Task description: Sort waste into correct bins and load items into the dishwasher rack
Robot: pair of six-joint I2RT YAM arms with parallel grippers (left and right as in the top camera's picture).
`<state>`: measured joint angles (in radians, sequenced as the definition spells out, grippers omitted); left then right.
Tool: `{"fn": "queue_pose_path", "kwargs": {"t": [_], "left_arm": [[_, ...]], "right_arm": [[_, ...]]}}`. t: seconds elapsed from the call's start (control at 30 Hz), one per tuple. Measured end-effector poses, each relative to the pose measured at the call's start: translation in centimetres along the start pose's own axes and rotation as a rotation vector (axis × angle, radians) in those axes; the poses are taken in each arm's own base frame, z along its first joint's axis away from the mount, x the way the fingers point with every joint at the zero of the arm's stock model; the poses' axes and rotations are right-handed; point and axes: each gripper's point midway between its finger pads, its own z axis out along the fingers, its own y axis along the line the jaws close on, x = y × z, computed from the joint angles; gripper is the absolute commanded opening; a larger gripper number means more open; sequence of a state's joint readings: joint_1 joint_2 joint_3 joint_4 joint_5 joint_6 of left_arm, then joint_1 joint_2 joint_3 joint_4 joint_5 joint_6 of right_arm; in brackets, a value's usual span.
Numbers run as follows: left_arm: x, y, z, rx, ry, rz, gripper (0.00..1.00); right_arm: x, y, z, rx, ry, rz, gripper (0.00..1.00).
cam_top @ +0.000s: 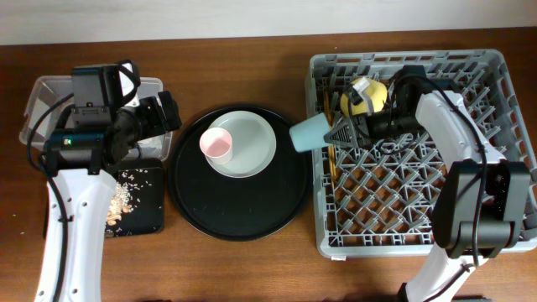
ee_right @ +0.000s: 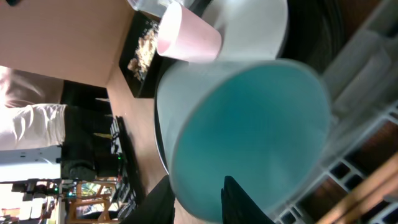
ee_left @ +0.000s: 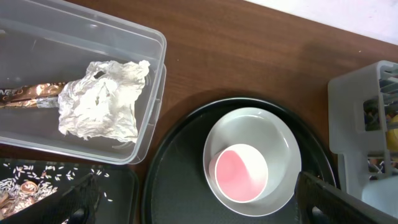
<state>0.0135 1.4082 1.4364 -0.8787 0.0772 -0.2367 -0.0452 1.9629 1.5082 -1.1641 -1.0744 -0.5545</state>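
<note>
Left gripper (ee_left: 198, 186): was released, fingers spread wide and holding nothing; it hung over the gap between the clear box and the round black tray.
Right gripper (cam_top: 342, 131): straddled the light blue cup's rim, one finger inside and one outside. It was pinching the rim.
Light blue cup (cam_top: 308, 132): lay on its side at the dishwasher rack's 9 o'clock edge, base pointing toward 9 o'clock and overhanging the round black tray.
Dishwasher rack (cam_top: 377, 210): stood at 3 o'clock of the round black tray.
Yellow bowl (cam_top: 362, 94): sat in the rack toward 10 o'clock.
Chopsticks (cam_top: 331, 164): lay along the rack's 9 o'clock side.
Round black tray (cam_top: 239, 218): carried the plate (cam_top: 252, 147).
Pink cup (cam_top: 216, 143): stood mouth-up on the plate at 9 o'clock.
Clear box (ee_left: 155, 81): held the napkin (ee_left: 102, 99), with the wrapper (ee_left: 28, 94) at its 9 o'clock.
Flat black tray (cam_top: 143, 214): sat at 6 o'clock of the clear box, with food scraps (cam_top: 124, 195) on it.
</note>
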Motion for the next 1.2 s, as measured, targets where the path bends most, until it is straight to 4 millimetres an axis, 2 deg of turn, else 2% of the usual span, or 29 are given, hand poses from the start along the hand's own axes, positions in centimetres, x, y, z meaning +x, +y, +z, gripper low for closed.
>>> {"fn": "queue_pose_path", "kwargs": {"t": [0.13, 0.27, 0.5, 0.63, 0.77, 0.83, 0.9, 0.97, 1.03, 1.13, 1.2], "left_arm": [[0.0, 0.0, 0.0, 0.000, 0.000, 0.000, 0.99], [0.0, 0.0, 0.0, 0.000, 0.000, 0.000, 0.99], [0.0, 0.0, 0.0, 0.000, 0.000, 0.000, 0.99], [0.0, 0.0, 0.0, 0.000, 0.000, 0.000, 0.99], [0.0, 0.0, 0.0, 0.000, 0.000, 0.000, 0.99], [0.0, 0.0, 0.0, 0.000, 0.000, 0.000, 0.99], [0.0, 0.0, 0.0, 0.000, 0.000, 0.000, 0.99], [0.0, 0.0, 0.0, 0.000, 0.000, 0.000, 0.99], [0.0, 0.0, 0.0, 0.000, 0.000, 0.000, 0.99], [0.0, 0.0, 0.0, 0.000, 0.000, 0.000, 0.99], [0.0, 0.0, 0.0, 0.000, 0.000, 0.000, 0.99]], "right_arm": [[1.1, -1.3, 0.0, 0.049, 0.030, 0.015, 0.26], [1.6, -2.2, -0.8, 0.080, 0.035, 0.043, 0.05], [2.2, -3.1, -2.2, 0.100, 0.021, 0.092, 0.04], [2.1, -2.3, -2.1, 0.066, 0.014, 0.110, 0.04], [1.5, -0.6, -1.2, 0.063, 0.023, 0.062, 0.04], [0.6, 1.5, 0.2, 0.120, 0.054, -0.009, 0.04], [0.2, 2.6, 1.6, 0.205, 0.088, -0.066, 0.06], [0.2, 4.2, 3.9, 0.312, 0.146, -0.122, 0.13], [1.0, 5.2, 6.0, 0.399, 0.205, -0.137, 0.17], [3.9, 5.8, 8.7, 0.597, 0.332, -0.149, 0.31], [4.9, 6.4, 9.9, 0.694, 0.368, -0.184, 0.33]]}}
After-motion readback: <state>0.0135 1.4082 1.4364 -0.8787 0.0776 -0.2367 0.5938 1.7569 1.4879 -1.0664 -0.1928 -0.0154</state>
